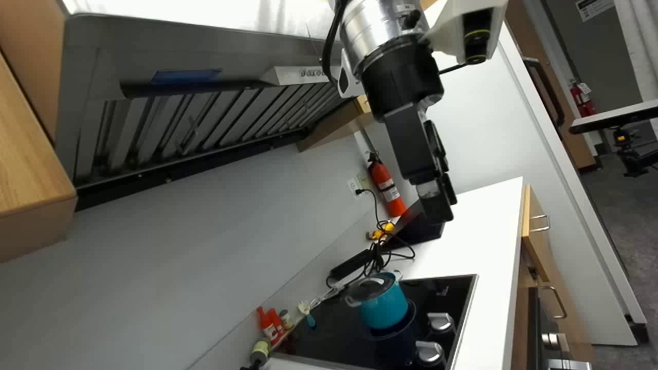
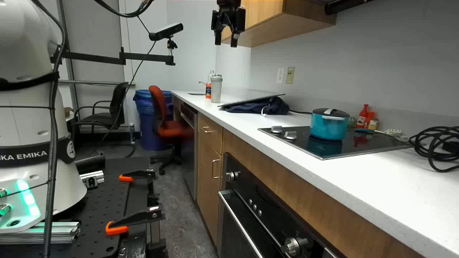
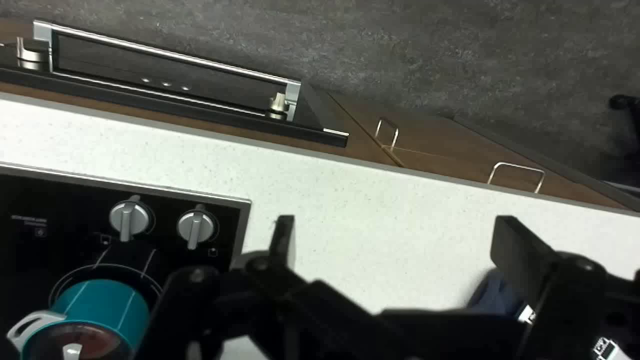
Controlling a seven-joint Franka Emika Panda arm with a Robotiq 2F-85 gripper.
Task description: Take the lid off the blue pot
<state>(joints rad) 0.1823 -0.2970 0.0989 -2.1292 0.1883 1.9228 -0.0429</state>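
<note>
The teal-blue pot point(image 1: 383, 309) stands upright on the black stove plate, seen in both exterior views point(image 2: 328, 126). Its dark lid point(image 1: 371, 287) with a pale handle sits on top of it, also in an exterior view point(image 2: 330, 112). In the wrist view the pot point(image 3: 107, 305) and lid point(image 3: 75, 342) are at the lower left, partly cut off by the frame edge and my gripper. My gripper point(image 3: 392, 240) is open and empty, with bare counter showing between its fingers. It hangs high above the counter, well apart from the pot, in both exterior views point(image 1: 442, 208) point(image 2: 226, 41).
The stove plate point(image 2: 365, 148) has two knobs point(image 1: 429, 352) near the pot. Red bottles point(image 2: 363, 116), a whisk and black cables point(image 2: 435, 143) lie around it. A dark cloth bundle point(image 2: 260, 106) lies on the counter. A range hood point(image 1: 205, 113) and cabinet point(image 2: 283, 21) hang above.
</note>
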